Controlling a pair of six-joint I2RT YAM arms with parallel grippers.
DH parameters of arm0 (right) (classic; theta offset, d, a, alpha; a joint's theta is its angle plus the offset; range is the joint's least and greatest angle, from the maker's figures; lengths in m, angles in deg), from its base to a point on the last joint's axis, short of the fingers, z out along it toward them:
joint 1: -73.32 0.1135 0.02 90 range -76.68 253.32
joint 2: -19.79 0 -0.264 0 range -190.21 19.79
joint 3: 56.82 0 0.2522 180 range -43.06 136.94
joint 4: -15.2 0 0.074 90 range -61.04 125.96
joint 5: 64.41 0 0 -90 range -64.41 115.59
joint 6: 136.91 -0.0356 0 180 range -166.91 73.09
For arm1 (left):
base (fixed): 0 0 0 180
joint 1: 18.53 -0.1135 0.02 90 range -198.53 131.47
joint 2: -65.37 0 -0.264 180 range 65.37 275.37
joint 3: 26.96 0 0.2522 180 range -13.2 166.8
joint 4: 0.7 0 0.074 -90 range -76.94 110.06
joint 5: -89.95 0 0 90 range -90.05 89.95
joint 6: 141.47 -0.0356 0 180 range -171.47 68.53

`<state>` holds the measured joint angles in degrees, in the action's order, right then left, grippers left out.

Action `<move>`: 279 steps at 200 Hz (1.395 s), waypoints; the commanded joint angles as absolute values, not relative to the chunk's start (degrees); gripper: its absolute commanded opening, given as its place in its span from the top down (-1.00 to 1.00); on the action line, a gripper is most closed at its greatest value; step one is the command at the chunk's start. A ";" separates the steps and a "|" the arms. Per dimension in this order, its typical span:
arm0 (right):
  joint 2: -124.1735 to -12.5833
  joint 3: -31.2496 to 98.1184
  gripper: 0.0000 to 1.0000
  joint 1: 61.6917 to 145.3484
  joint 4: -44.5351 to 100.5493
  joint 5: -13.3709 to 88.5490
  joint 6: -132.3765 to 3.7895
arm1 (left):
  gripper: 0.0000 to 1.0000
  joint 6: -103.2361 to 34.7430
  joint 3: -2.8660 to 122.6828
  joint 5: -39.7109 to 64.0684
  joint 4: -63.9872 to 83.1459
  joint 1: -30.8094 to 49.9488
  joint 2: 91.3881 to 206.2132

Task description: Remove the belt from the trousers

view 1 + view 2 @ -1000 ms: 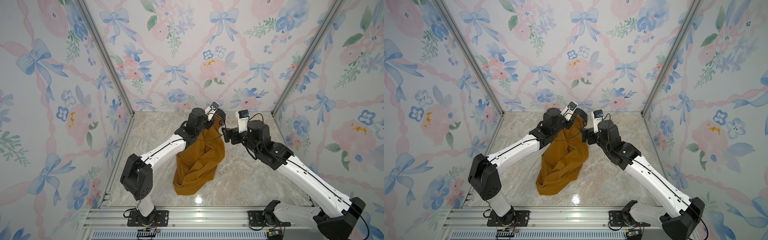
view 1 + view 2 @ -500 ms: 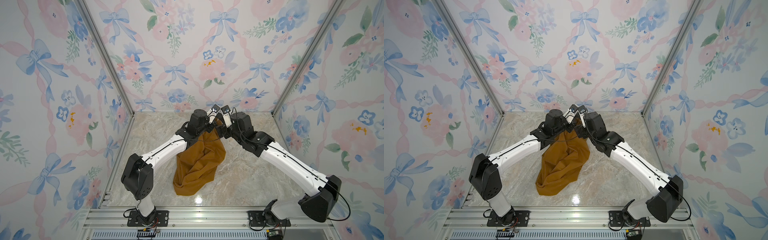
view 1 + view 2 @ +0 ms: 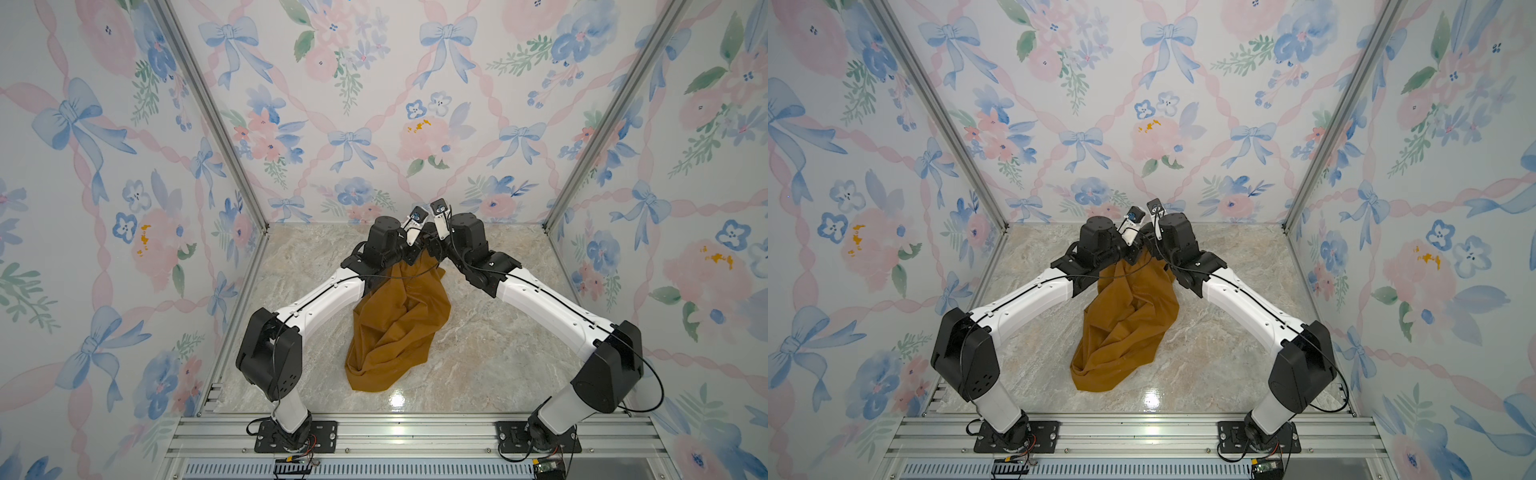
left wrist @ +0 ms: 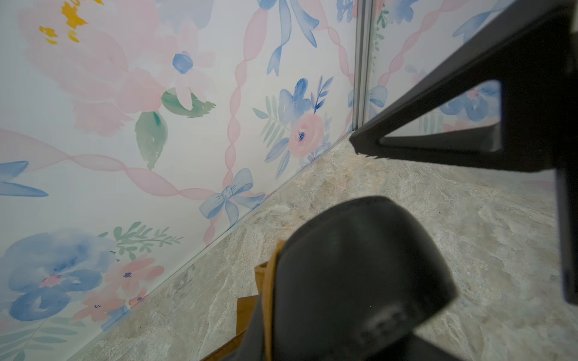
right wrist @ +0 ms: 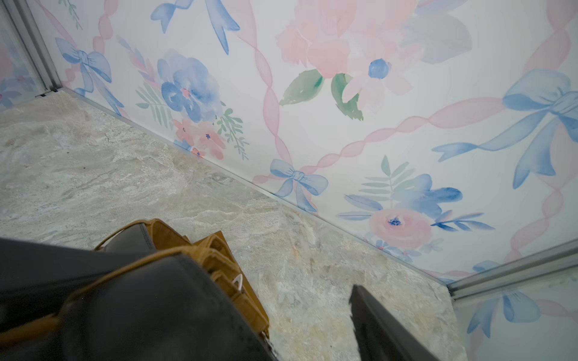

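Top views, both eyes, read from the near edge outward. At 6 o'clock the aluminium base rail [image 3: 395, 432] carries the two arms, which converge towards 12 o'clock over the marbled beige table top [image 3: 511, 357]. The mustard-brown cloth trousers [image 3: 399, 328] trail in a crumpled heap from just short of the rail up the centre line, their upper end lifted clear of the table at 12 o'clock. There the left gripper [image 3: 417, 254] is pinched together on the waistband cloth, whose ochre edge lies against the black belt in the left wrist view. The right gripper [image 3: 433, 246] sits just beside it, jaws apart, one finger [image 5: 378, 328] standing free of the fabric in the right wrist view. The long narrow black belt [image 5: 133, 238] appears in both wrist views, as a dark smooth band inside an ochre fold, probably threaded in the waistband; its silver buckle is not visible. Beyond stands the floral papered back wall [image 3: 374, 124]. Step in hand, as judged: presenting the waistband so that the free pincer can take the strap. The next move calls for closing on belt alone, not cloth, then drawing it lengthwise through the loops against the holding arm.
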<state>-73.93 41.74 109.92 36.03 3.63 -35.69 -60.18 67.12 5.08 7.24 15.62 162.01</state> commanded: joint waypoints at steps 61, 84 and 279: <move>-76.21 44.63 0.74 109.97 23.65 6.44 -40.23 | 0.81 -56.14 65.51 13.26 3.89 15.37 158.65; -75.84 46.45 1.00 109.41 21.38 5.03 -45.60 | 0.59 -53.64 68.37 9.64 3.40 15.36 160.43; -64.30 41.88 1.00 99.76 24.59 16.04 -79.25 | -0.96 -33.19 45.15 -4.90 -17.82 10.15 161.22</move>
